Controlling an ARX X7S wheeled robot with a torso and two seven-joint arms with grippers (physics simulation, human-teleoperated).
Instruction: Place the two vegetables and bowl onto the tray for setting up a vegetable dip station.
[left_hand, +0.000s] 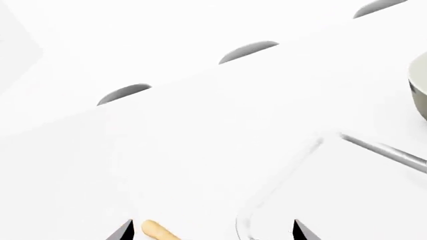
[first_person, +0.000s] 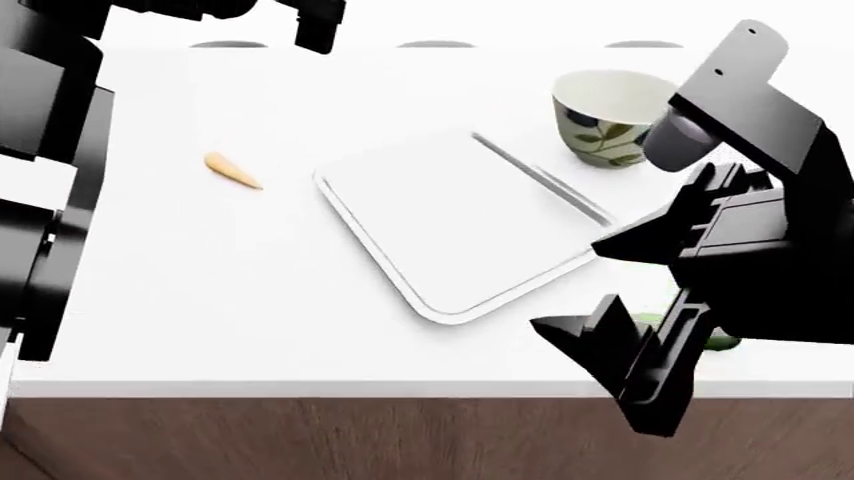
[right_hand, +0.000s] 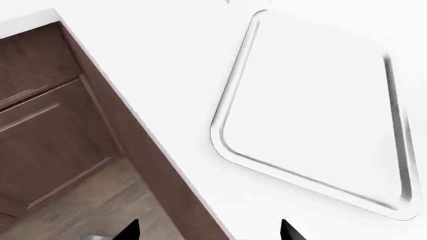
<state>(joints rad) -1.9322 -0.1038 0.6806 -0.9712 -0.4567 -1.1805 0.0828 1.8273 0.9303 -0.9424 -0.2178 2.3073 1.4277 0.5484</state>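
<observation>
The silver-white tray (first_person: 461, 225) lies in the middle of the white counter, with nothing on it. The orange carrot (first_person: 234, 171) rests to its left. The patterned bowl (first_person: 607, 115) stands upright behind the tray's right corner. The green cucumber (first_person: 721, 342) lies near the counter's front right edge, mostly hidden behind my right arm. My left gripper (left_hand: 213, 232) is open above the counter, with the carrot (left_hand: 159, 231) tip showing by one finger and the tray (left_hand: 383, 149) rim beyond. My right gripper (first_person: 567, 287) is open and empty, hovering over the front edge beside the tray (right_hand: 313, 110).
Three grey oval slots (first_person: 434, 44) run along the back of the counter. Brown cabinet fronts (right_hand: 60, 130) drop below the counter's front edge. My left arm (first_person: 47, 150) fills the head view's left side.
</observation>
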